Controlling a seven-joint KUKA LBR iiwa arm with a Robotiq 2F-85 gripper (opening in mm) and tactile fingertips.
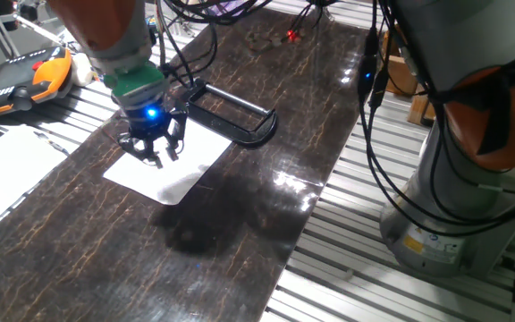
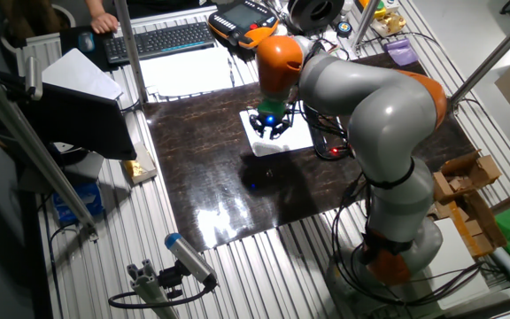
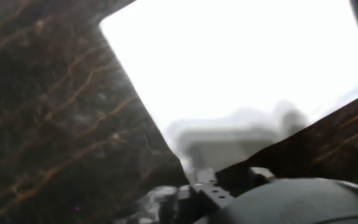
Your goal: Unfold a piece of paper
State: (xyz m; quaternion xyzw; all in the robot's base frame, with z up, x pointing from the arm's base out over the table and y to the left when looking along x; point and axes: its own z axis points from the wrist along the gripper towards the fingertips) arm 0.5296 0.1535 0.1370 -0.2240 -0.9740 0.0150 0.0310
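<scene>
matt white paper (image 1: 164, 170), glossy marbled tabletop (image 1: 240, 224)

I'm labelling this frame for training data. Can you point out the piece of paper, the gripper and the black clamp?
piece of paper (image 1: 173, 179): one fixed view, bare white part near its front corner.
gripper (image 1: 159, 156): one fixed view, between the fingertips above the sheet.
black clamp (image 1: 256, 126): one fixed view, curved end of the frame.

Hand view blurred; glare on tabletop (image 1: 293, 183).

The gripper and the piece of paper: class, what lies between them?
Nothing. In one fixed view the gripper hangs right over the piece of paper, fingertips well above its surface; they do not touch it. The black clamp lies beside the sheet.
</scene>
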